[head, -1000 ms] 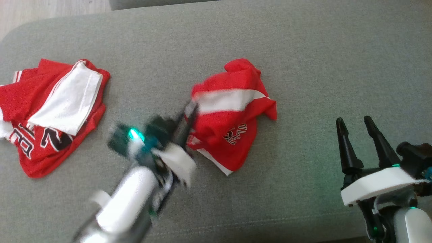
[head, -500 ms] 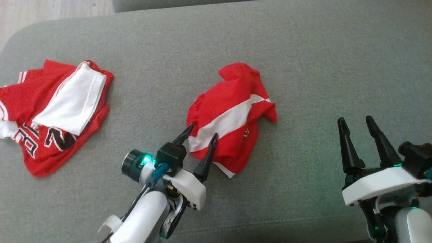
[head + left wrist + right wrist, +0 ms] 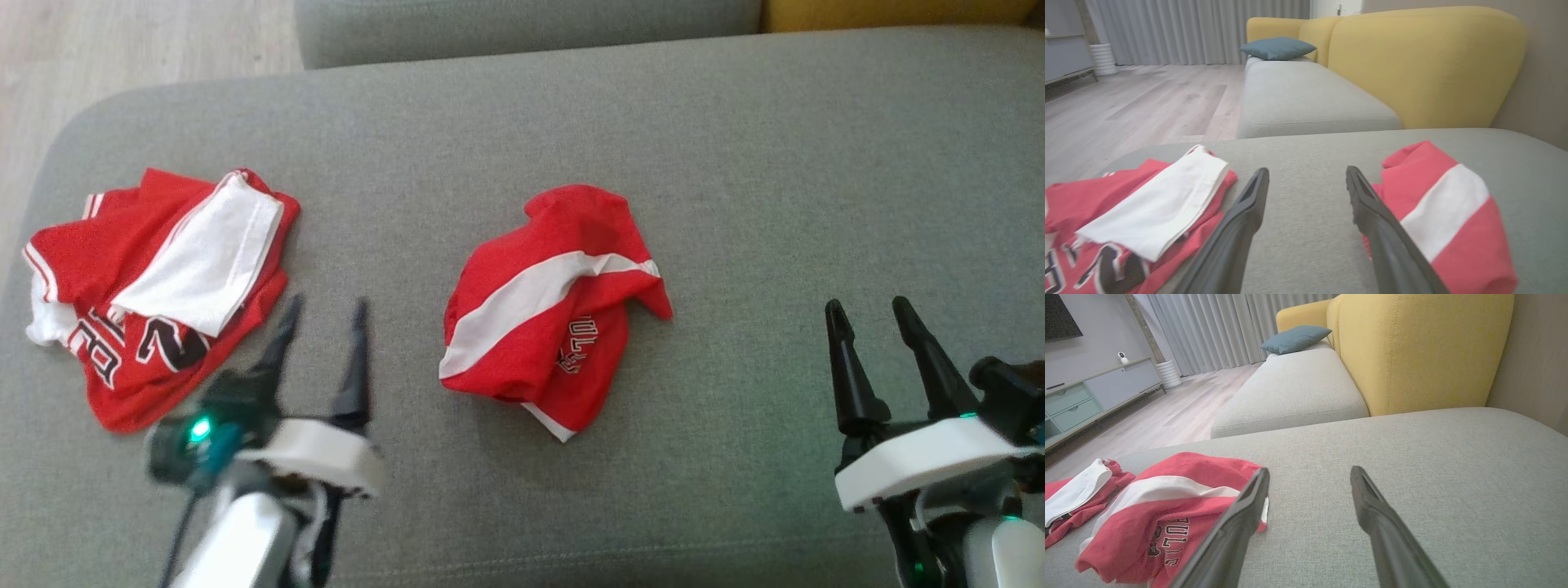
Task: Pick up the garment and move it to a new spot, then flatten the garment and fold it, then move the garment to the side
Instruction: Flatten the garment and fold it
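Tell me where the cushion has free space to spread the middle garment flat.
The widest bare patch lies between the garment and the right tool, up to the far edge of the cushion. A narrower strip runs between the garment and the left pile, but the left tool points into it. The left end is crowded.

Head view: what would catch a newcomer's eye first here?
The crumpled red garment with a white stripe lies in the middle of the grey sofa seat, bright against the fabric. A second, bunched red-and-white jersey lies at the seat's left end. The left gripper, between the two, and the right gripper, off to the right, are both open and empty.
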